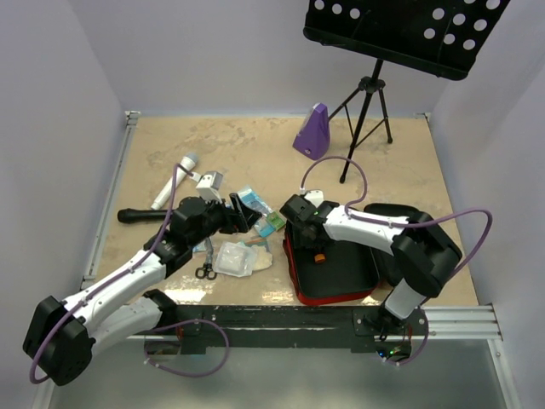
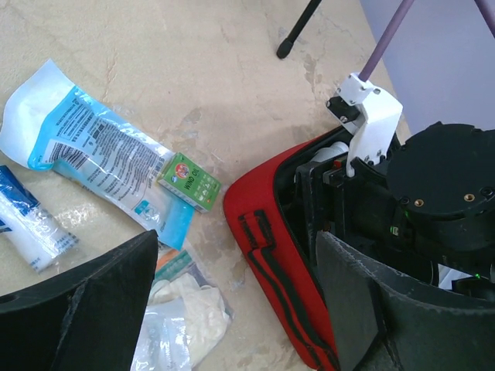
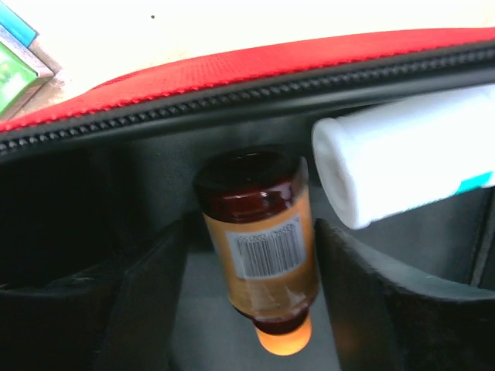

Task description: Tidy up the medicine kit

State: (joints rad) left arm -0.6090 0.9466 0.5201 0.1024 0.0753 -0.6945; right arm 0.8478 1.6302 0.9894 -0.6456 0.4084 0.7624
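The medicine kit (image 1: 334,297) lies open right of centre, red outside with a black lining. My right gripper (image 1: 312,243) reaches down into it. In the right wrist view its jaws (image 3: 251,255) stand open on either side of an amber bottle (image 3: 259,239) with a barcode label, lying on the lining; the right finger (image 3: 371,309) is almost against the bottle. A white bottle (image 3: 410,162) lies beside it under the red rim (image 3: 232,69). My left gripper (image 1: 247,217) hovers open and empty above the table, over the loose packets left of the kit.
Left of the kit lie a green box (image 2: 189,180), a blue-and-white packet (image 2: 93,147), a bag of gloves (image 2: 178,317) and scissors (image 1: 204,270). A white tube (image 1: 174,183) and a black handle (image 1: 136,215) lie farther left. A purple metronome (image 1: 312,132) and a music stand (image 1: 366,111) stand behind.
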